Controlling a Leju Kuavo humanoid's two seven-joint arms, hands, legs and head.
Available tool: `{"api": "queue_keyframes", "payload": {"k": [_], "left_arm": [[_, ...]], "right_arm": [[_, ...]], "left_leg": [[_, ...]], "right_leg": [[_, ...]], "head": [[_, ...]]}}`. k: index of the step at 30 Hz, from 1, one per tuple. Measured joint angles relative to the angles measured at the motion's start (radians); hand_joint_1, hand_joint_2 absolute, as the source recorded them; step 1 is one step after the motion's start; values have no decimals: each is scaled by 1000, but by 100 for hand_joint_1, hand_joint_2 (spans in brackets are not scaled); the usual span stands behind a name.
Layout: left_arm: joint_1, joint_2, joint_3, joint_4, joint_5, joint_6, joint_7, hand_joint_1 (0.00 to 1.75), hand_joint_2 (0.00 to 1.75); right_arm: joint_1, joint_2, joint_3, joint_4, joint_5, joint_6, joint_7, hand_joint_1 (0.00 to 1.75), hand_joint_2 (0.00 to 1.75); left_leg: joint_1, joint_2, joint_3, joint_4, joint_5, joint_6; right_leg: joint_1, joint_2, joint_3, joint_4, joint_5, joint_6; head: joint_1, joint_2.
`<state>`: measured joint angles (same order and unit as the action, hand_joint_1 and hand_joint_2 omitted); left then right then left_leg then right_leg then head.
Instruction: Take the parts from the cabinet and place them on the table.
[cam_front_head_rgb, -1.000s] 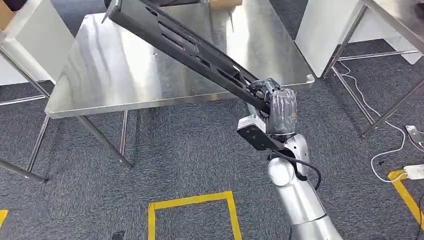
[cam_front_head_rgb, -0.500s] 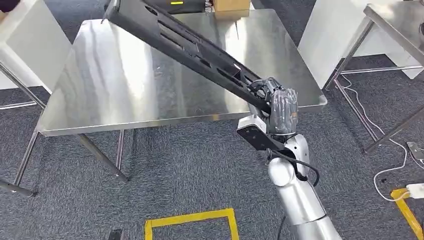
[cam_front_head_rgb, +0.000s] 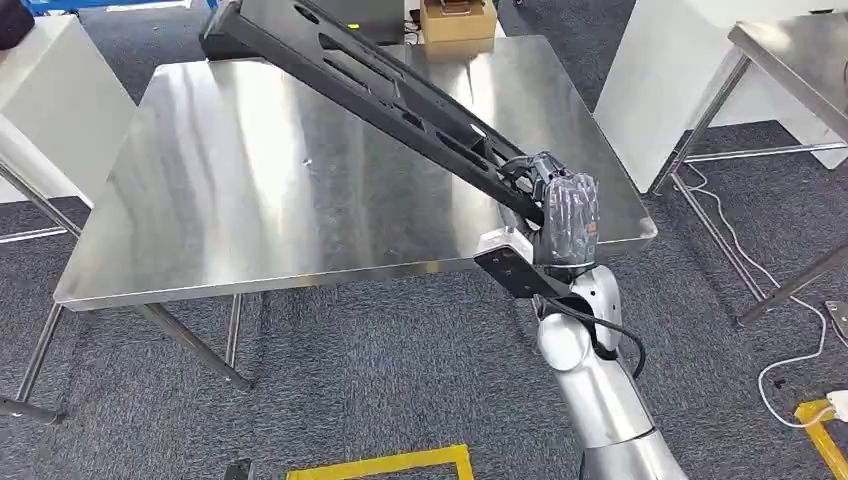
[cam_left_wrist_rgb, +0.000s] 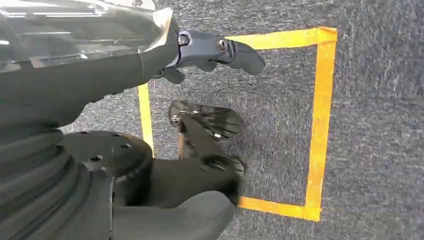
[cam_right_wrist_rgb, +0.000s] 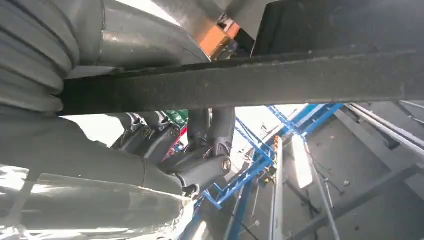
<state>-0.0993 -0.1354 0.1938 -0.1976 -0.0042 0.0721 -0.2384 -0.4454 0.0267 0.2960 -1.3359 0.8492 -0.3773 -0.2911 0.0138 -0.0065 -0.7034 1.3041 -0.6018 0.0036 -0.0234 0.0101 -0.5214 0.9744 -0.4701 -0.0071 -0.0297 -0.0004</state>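
Head view bright, even overhead light. Steel table shows broad white glare streaks and soft reflections; carpet sharp, shadows under the table faint. Slight bending at picture edges. Left wrist view evenly lit, hand up close soft, one fingertip blurred; yellow tape crisp. Right wrist view high contrast: dark part against blown-out white background, plastic cover on right hand glaring, close surfaces out of focus.

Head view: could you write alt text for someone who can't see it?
The right robot hand grips one end of a long black slotted part, held slanting above a shiny steel table. A cardboard box sits at the table's far edge, and grey carpet with yellow floor tape lies below.
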Motion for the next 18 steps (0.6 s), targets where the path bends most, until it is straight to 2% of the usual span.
{"api": "queue_keyframes", "payload": {"k": [1, 2, 4, 5, 6, 7, 8, 9, 10, 11, 12, 13, 14, 15, 16, 17, 18], "left_arm": [[2, 0, 0, 0, -1, 0, 0, 0, 175], [3, 0, 0, 0, -2, 0, 0, 0, 175], [2, 1, 0, 0, -2, 3, 0, 0, 175], [5, -1, 0, 0, -2, 6, -1, 0, 175], [4, -1, 1, 2, -2, 7, -1, 0, 175], [0, 0, 2, 1, -2, 10, -1, 0, 175], [2, 1, 5, 1, -1, 16, 1, 0, 175], [3, -1, 9, 1, -2, 19, 1, 0, 175], [2, -2, 12, 0, -1, 24, 1, 0, 175], [1, -5, 15, 0, -1, 28, 1, 0, 175], [0, -5, 18, 0, 2, 34, 0, 0, 175], [-1, -5, 21, 0, 2, 36, -2, 0, 175], [0, -5, 24, 0, 3, 36, -3, 0, 175], [3, -6, 26, 0, 3, 37, -4, 0, 175], [4, -6, 26, 1, 3, 37, -4, 0, 175], [6, -7, 27, 1, 3, 37, -6, 0, 175], [7, -9, 29, 1, 3, 37, -7, 0, 175]], "right_arm": [[4, 0, -1, -1, 0, 0, 0, 175, 175], [6, -1, -3, -1, 1, 0, 0, 175, 175], [6, -1, -5, -5, 3, 1, 1, 175, 175], [5, -1, -6, -10, 4, 2, 3, 175, 175], [3, 0, -6, -10, 5, 5, 3, 175, 175], [-1, 1, -6, -13, 5, 5, 3, 175, 175], [0, 1, -6, -14, 8, 10, 9, 175, 175], [-3, 1, -8, -14, 12, 13, 12, 175, 175], [-6, 1, -9, -14, 16, 17, 16, 175, 175], [-10, 1, -11, -14, 20, 18, 20, 175, 175], [-16, 0, -13, -13, 22, 18, 22, 175, 175], [-20, 0, -15, -11, 23, 19, 25, 175, 175], [-22, -2, -18, -9, 23, 20, 29, 175, 175], [-23, -5, -21, -4, 23, 22, 32, 175, 175], [-23, -7, -24, 0, 21, 23, 32, 175, 175], [-24, -11, -30, 8, 19, 23, 32, 175, 175], [-25, -16, -35, 13, 16, 22, 32, 175, 175]], "left_leg": [[6, 2, -14, -15, 28, -6], [11, 4, -7, -69, 82, -14], [21, 5, 38, -230, 205, -24], [22, 2, 55, -272, 231, -33], [11, 6, 51, -284, 183, -27], [9, 7, 61, -282, 199, -3], [6, 5, 59, -280, 200, 4], [2, 3, 58, -280, 198, 12], [2, 3, 66, -288, 201, 23], [-1, 2, 69, -290, 199, 33], [-4, 2, 70, -290, 196, 43], [-6, 1, 70, -290, 192, 49], [-10, 0, 71, -290, 189, 55], [-15, -3, 74, -290, 185, 60], [-21, -6, 78, -290, 182, 65], [-28, -11, 85, -290, 177, 70], [-34, -16, 92, -290, 173, 72]], "right_leg": [[-4, 0, 9, 0, -7, 5], [-9, 1, 20, 0, -15, 11], [-20, 5, 49, 4, -32, 26], [-15, 3, 45, 3, -43, 38], [-18, 3, 58, 4, -46, 44], [-7, 3, 48, 3, -52, 52], [-6, 3, 43, -2, -54, 58], [-3, 3, 58, -10, -54, 66], [-7, 2, 55, -8, -63, 73], [-9, -3, 44, 20, -75, 69], [-8, -4, 6, 89, -101, 61], [-8, -4, -49, 184, -132, 54], [-5, -4, -112, 281, -159, 51], [-1, -4, -165, 350, -169, 53], [4, -4, -192, 368, -159, 55], [11, -4, -192, 333, -126, 59], [16, -4, -174, 262, -80, 60]], "head": [[1, 0], [0, 0], [0, 0], [0, 0], [-6, 0], [-12, 0], [-3, 0], [-2, 0], [-4, 0], [-1, 0], [0, 0], [3, 0], [2, 0], [3, 0], [3, 0], [4, 0], [3, 0]]}}
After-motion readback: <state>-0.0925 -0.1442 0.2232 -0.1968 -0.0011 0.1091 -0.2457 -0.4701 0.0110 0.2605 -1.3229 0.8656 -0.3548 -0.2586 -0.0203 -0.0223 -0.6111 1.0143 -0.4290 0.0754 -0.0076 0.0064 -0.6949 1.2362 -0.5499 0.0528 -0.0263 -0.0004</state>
